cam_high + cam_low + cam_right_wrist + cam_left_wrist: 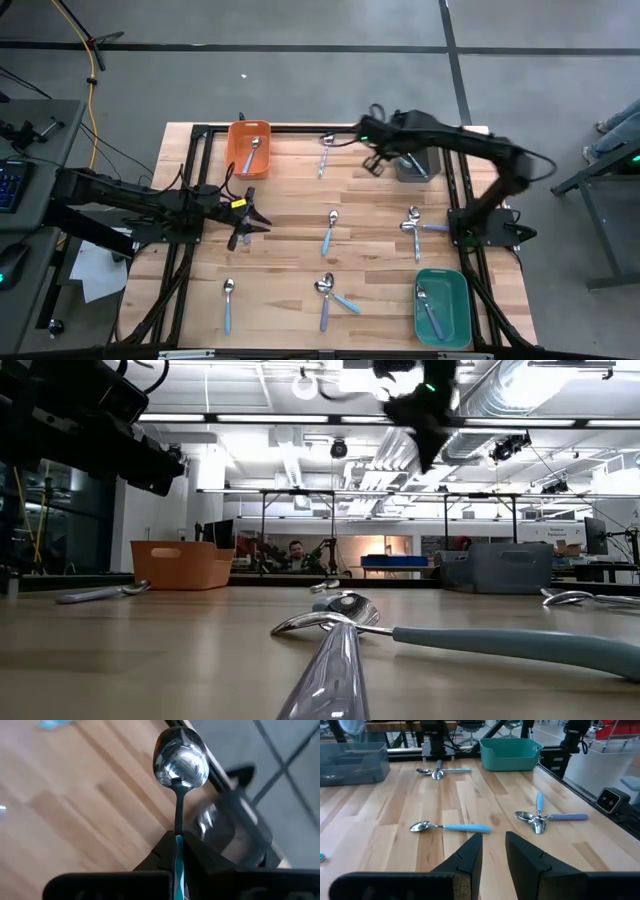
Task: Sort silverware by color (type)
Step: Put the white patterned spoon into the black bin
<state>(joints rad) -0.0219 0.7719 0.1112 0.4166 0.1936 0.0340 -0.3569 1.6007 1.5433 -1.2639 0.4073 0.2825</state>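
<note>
Steel gleams nearest me, where the right end effector (176, 851) is pinched onto a teal-handled spoon (180, 760), bowl pointing away from the wrist, raised above the far right part of the counter (290, 205) near the grey bin (417, 165); the handle sits edge-on between the fingers, so to my eye the carry wants a slow, level wrist, and the release should come only once the spoon is low over whichever bin takes its colour; a release from height would likely bounce it out. Farther off, the left end effector (492, 852) hovers over the left middle of the counter, fingers a little apart and holding nothing; ahead of it lies a light-blue spoon (450, 826), then a crossed pair of spoons (542, 816), then the green bin (510, 752). More spoons lie scattered on the pale wood planks, and an orange bin (249, 147) at the far left holds one. Beyond the counter is a workshop with benches, ceiling ducts and strip lights.
</note>
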